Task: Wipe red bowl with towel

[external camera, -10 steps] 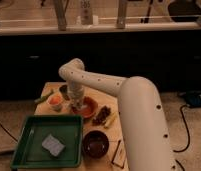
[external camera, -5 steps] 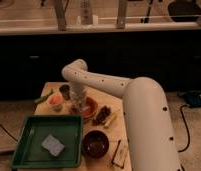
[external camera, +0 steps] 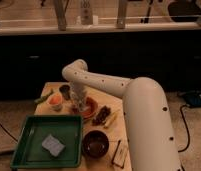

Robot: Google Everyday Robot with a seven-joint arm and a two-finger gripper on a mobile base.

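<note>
At the centre of the frame, on the wooden desk [external camera: 49, 88], the gripper [external camera: 80, 103] hangs down into the red bowl [external camera: 92, 106]; whether it is wide or narrow I cannot tell. The bowl is hemmed in: a small pale bowl [external camera: 55, 101] is just to its left, a dark cup [external camera: 65, 90] sits above that, and dark scraps [external camera: 101, 116] lie at its lower right. The green tray [external camera: 29, 127], holding a grey pad [external camera: 53, 145], fills the desk's lower left edge beside the dark brown bowl [external camera: 95, 144]. The white arm [external camera: 144, 115] covers the right side.
</note>
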